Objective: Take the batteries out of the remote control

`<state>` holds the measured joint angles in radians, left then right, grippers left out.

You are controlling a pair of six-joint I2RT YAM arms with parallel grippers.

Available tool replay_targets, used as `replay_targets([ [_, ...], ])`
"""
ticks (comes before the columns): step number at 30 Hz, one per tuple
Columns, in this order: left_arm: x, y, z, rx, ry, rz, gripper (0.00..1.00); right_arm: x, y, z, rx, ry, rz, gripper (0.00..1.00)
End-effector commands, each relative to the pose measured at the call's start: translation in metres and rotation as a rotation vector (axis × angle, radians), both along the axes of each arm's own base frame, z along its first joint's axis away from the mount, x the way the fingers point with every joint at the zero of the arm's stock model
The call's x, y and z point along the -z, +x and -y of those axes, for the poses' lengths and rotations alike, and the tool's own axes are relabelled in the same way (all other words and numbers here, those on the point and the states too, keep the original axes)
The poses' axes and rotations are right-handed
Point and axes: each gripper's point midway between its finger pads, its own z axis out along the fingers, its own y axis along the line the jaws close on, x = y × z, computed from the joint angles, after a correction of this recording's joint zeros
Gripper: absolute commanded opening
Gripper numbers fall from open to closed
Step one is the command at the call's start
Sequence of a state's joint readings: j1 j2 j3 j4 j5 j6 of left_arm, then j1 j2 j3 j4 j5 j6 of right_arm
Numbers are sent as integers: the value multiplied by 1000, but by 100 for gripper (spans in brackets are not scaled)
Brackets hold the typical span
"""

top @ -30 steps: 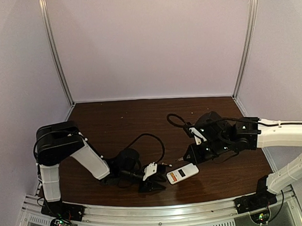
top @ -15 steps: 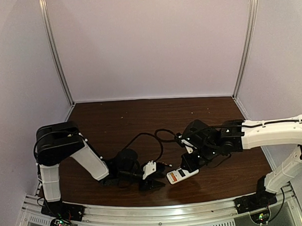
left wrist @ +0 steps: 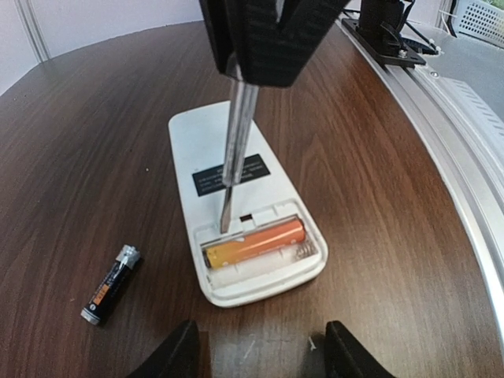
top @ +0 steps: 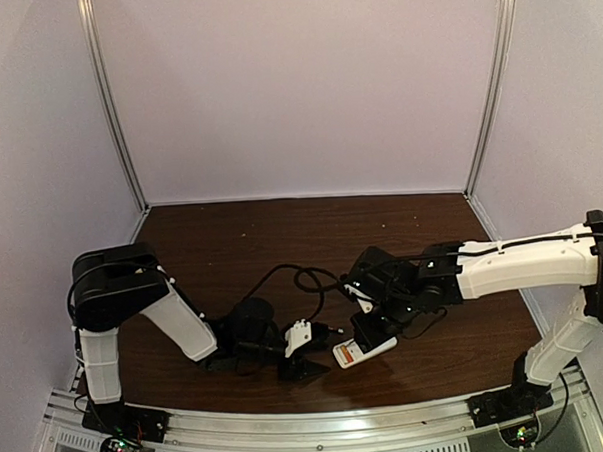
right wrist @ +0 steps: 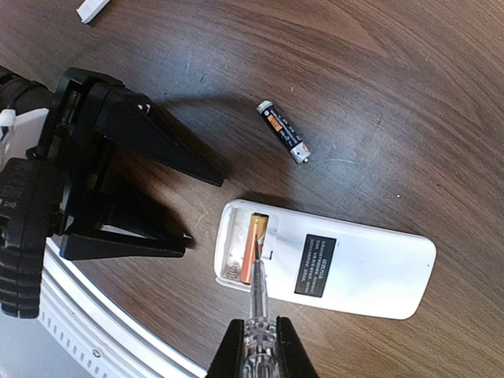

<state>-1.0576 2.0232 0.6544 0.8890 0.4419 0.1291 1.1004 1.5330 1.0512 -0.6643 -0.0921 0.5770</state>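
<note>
The white remote control (left wrist: 228, 169) lies face down with its battery bay open, also in the right wrist view (right wrist: 370, 272) and the top view (top: 359, 352). An orange battery (left wrist: 253, 242) sits in the bay (right wrist: 253, 246). A dark battery with a silvery end (left wrist: 110, 284) lies loose on the table beside the remote (right wrist: 283, 131). My right gripper (right wrist: 257, 346) is shut on a clear-handled screwdriver (right wrist: 257, 303), whose tip rests at the bay's edge by the orange battery. My left gripper (left wrist: 264, 350) is open and empty, just short of the remote's bay end.
A small white flat cover piece (right wrist: 93, 9) lies on the table beyond my left gripper. The metal rail (left wrist: 441, 102) runs along the table's near edge, close to the remote. Loose black cables (top: 304, 281) loop above the table between the arms.
My right arm has moved left and down, bringing the screwdriver over the remote and its tip to the battery bay. My left arm and the remote have not moved.
</note>
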Motion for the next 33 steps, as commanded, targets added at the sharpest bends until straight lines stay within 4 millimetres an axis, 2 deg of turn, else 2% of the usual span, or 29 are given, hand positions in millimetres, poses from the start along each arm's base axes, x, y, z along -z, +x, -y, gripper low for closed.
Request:
replay_targets([
  [1, 1, -1, 0, -2, -15, 7, 60, -2, 0, -1, -13, -22, 10, 0],
  [20, 1, -1, 2, 0, -23, 0, 62, 17, -2, 1, -22, -67, -12, 0],
  [33, 1, -1, 2, 2, -22, -2, 61, 20, -3, 2, -41, -105, -17, 0],
])
